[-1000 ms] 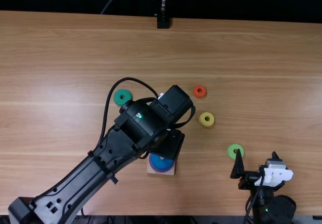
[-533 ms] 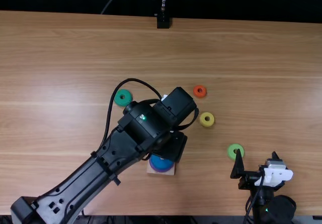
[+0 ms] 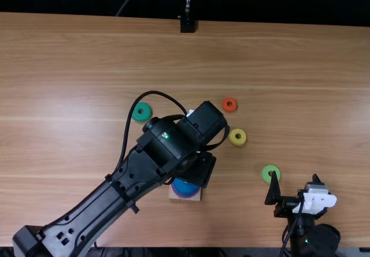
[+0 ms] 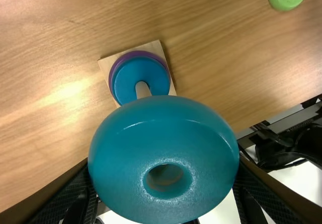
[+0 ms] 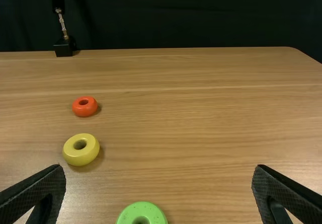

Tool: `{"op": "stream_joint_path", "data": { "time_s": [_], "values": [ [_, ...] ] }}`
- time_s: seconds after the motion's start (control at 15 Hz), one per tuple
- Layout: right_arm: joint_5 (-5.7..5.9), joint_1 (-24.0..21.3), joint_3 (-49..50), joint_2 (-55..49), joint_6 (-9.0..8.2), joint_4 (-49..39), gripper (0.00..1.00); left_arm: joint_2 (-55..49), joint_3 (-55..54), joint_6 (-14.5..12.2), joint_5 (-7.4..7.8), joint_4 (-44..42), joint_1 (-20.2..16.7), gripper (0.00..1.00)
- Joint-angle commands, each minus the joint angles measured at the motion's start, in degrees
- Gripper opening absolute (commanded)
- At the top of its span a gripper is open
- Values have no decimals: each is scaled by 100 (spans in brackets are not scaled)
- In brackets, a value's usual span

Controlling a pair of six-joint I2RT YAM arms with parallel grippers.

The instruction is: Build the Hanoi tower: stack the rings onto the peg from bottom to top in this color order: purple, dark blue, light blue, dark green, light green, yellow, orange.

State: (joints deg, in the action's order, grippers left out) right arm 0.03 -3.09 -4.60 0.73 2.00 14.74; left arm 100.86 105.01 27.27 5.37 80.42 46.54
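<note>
Left arm: its gripper (image 3: 196, 168) has edged slightly toward 6 o'clock since the frame a second ago; the loose rings have stayed put.
Right gripper (image 3: 295, 183): near the table's near edge, toward 3 o'clock from the stack, fingers spread with nothing between them.
Wooden base (image 3: 172, 195): near side of the table, purple ring (image 3: 184, 196) at the bottom, dark blue ring (image 3: 185, 187) on it, peg (image 4: 143, 88) rising through.
Light blue ring (image 4: 126, 168): pinched between the left gripper's two fingers, off the table; it covers part of the base in the left wrist view. Whether it touches the peg, I cannot tell.
Light green ring (image 3: 265, 174): flat on the table, just short of 3 o'clock from the base.
Yellow ring (image 3: 232, 140): between 1 and 2 o'clock.
Dark green ring (image 3: 136, 115): 11 o'clock.
Orange ring (image 3: 224, 105): 1 o'clock, beyond the yellow.
Black stand (image 3: 187, 25): 12 o'clock, far edge.
</note>
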Motion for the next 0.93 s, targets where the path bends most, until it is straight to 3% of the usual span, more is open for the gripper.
{"op": "stream_joint_path", "data": {
  "time_s": [0.0,0.47,0.53,0.67,0.73,0.87],
  "values": [
    [165,46,363,-73,-31,346,100,74,-60,47,22,5,48,0],
    [176,46,363,-73,-31,346,100,57,-403,37,12,-6,4,0],
    [165,46,363,-73,-31,346,100,57,-403,37,12,5,-5,12],
    [165,46,363,-73,-31,346,100,57,-403,26,33,-6,-5,85],
    [165,46,363,-73,-31,346,100,57,-420,37,86,-6,-5,100],
    [176,46,363,-73,-31,346,100,48,-464,26,65,-6,-5,100]
  ]
}}
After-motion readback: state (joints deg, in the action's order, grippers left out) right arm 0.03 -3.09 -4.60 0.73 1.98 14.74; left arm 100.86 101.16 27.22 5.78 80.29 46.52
